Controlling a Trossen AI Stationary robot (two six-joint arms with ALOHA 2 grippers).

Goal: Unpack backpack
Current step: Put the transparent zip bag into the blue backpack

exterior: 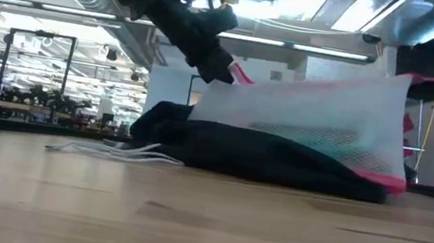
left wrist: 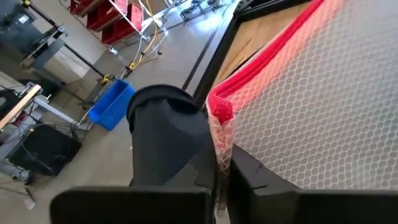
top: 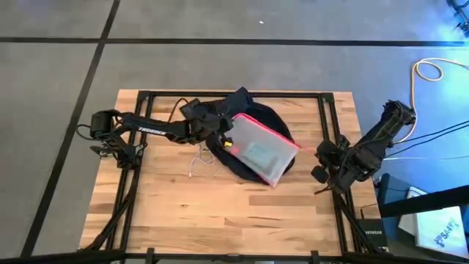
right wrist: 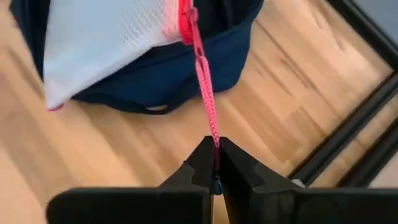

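White cords point(exterior: 112, 151) are trailing nearest the low camera, beside the backpack point(top: 220, 150) lying flat mid-worktop toward the far edge. A mesh pouch point(top: 262, 149) is resting on it. I am pinching its red-edged corner in my left gripper point(top: 226, 137), and its pink cord point(right wrist: 205, 93) in my right gripper point(right wrist: 216, 163), both jaws closed.

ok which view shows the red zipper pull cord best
The right wrist view: the red cord runs taut from the pouch down into the right gripper, shut on it. The high view shows only the pouch's red edge, the left wrist view its red corner in the left gripper, and the low view a short red strip.
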